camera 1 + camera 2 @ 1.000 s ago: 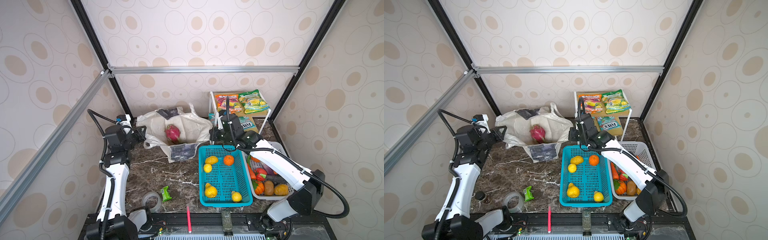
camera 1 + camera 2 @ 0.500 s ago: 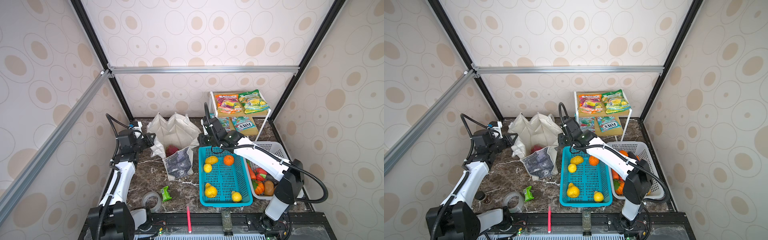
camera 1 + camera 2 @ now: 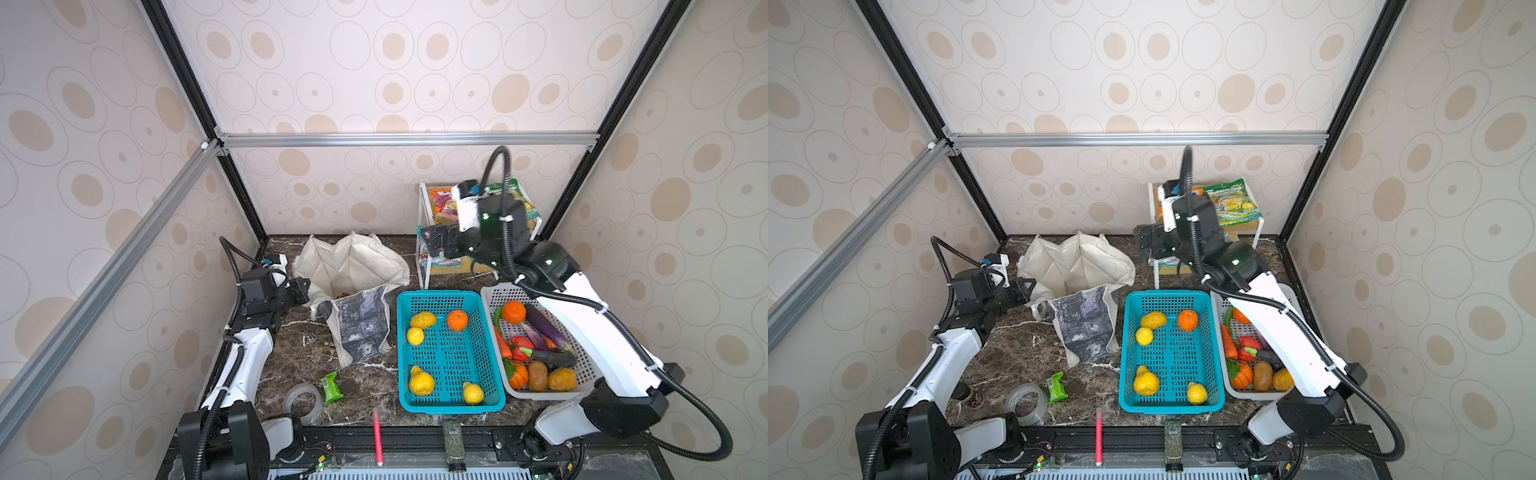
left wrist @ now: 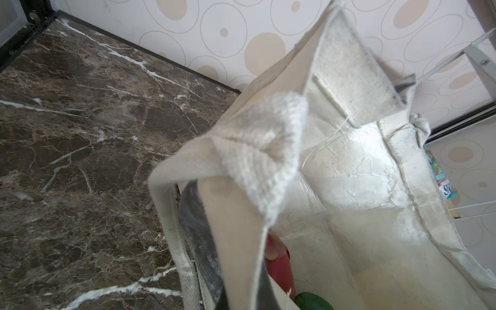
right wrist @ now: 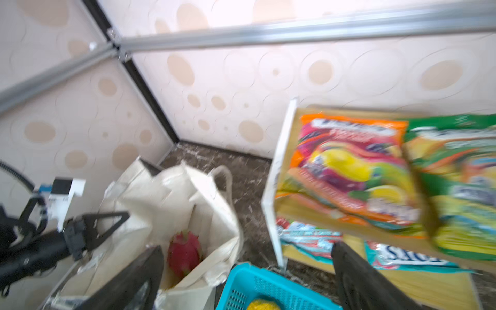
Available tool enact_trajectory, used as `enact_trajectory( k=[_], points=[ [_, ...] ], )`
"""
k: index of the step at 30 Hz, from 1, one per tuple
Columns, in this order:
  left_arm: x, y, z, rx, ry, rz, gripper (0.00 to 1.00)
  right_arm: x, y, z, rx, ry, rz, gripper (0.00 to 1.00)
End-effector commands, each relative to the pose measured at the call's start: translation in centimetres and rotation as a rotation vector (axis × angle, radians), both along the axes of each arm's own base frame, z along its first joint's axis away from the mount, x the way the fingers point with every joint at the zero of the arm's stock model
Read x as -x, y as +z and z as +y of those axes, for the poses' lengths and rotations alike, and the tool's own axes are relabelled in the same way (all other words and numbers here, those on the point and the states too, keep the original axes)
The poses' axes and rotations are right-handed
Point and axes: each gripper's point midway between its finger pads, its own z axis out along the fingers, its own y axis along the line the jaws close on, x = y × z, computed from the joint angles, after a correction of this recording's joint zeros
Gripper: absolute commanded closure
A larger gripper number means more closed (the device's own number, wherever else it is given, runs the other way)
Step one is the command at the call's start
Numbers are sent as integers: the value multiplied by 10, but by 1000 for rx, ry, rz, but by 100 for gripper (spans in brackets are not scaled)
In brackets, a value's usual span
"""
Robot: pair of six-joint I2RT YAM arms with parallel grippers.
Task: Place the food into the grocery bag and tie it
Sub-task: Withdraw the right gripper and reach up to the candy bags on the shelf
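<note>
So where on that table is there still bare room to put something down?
The widest bare marble lies between the left arm, the grocery bag and the tape roll. The teal basket has bare mesh in its middle. The white basket and the snack shelf are crowded.

grocery bag (image 3: 349, 266) is cream, dragon fruit (image 5: 184, 251) pink.
</note>
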Motion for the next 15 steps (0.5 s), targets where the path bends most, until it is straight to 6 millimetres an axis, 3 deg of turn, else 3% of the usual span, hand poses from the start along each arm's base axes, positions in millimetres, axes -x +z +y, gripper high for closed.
enact_trajectory(
  k=[1, 7, 15],
  points=[
    [4, 9, -3, -28, -26, -37, 100, -13, -2, -22, -3, -44, 36, 0],
    [6, 16, -8, -11, -45, -65, 100, -47, -7, -52, -99, -103, 104, 1],
    [9, 24, -5, -34, -30, -97, 100, -76, -54, -67, -153, -142, 256, 11]
  ],
)
